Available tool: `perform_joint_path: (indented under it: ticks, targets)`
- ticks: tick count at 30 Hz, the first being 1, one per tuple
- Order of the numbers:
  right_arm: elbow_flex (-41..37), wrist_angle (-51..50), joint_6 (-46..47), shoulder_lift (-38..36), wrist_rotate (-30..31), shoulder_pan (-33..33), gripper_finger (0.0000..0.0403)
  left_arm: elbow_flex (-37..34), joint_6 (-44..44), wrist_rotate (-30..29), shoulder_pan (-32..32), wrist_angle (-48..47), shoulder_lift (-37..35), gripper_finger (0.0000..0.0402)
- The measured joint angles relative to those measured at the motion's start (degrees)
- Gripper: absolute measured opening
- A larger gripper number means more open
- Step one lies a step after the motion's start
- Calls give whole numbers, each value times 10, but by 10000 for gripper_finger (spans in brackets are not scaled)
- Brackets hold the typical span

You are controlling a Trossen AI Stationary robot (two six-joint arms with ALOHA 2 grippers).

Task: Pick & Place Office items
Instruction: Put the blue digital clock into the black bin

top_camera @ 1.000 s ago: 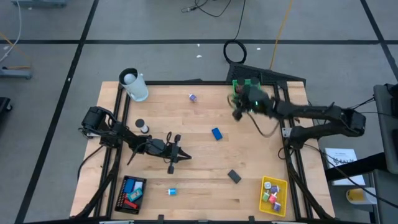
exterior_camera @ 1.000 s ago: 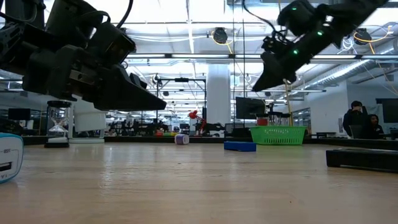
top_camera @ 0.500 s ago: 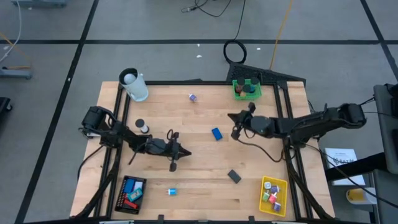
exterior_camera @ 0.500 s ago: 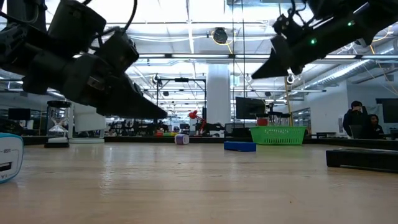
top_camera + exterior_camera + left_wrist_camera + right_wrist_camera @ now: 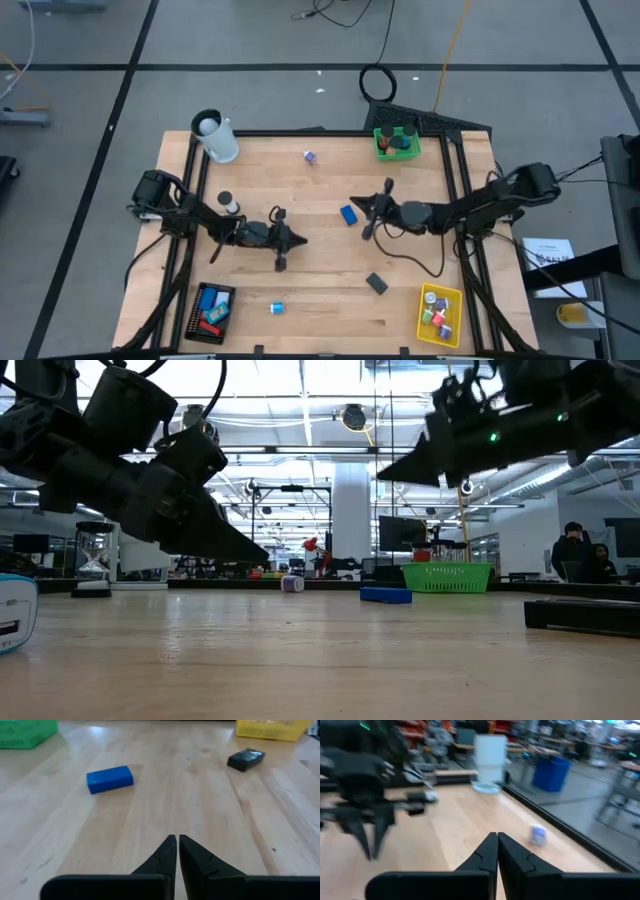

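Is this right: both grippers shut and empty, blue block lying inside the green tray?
Not quite. Both the left gripper and right gripper are shut and empty, but the high view shows the blue block on the bare table, apart from the green tray.

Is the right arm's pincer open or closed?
Closed. In its wrist view the right pincer has both dark fingers pressed together, nothing between them. It hangs above the table next to the blue block.

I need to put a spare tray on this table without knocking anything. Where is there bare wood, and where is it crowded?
Bare wood lies along the near edge between the teal block and the black block, and at the far side between the white cup and the purple piece. The middle is crowded: left gripper, right gripper and blue block.
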Motion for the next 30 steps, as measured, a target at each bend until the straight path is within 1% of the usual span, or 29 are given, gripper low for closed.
perform_joint_path:
  ticks: [7,10,12,16,18,19,22,24,26,28,29,30]
  targets:
    - [2,-12,78,56,5,5,4,4,-6,-12,0,1,0,26]
    - [25,-89,143,58,7,7,4,12,-12,-13,1,0,0,26]
    - [45,-143,171,58,31,16,4,16,-13,-13,1,-1,0,26]
    - [86,-240,188,58,126,50,4,18,-11,-13,1,-4,0,26]
    - [93,-254,191,58,153,65,5,18,-11,-13,1,-9,0,26]
    - [94,-248,191,58,155,71,5,18,-11,-13,1,-13,0,26]
    - [95,-222,183,58,154,71,9,18,-11,-14,2,-17,0,26]
    - [98,-204,171,58,141,43,21,18,-11,-27,5,-15,0,26]
    - [109,-212,171,58,94,-2,37,18,-12,-38,9,-15,0,26]
    - [132,-251,175,58,26,-44,50,18,-18,-38,12,-15,0,26]
    - [148,-278,174,58,5,-62,54,18,-19,-38,14,-17,0,26]
    - [164,-305,172,58,-2,-77,55,18,-20,-38,14,-18,0,26]
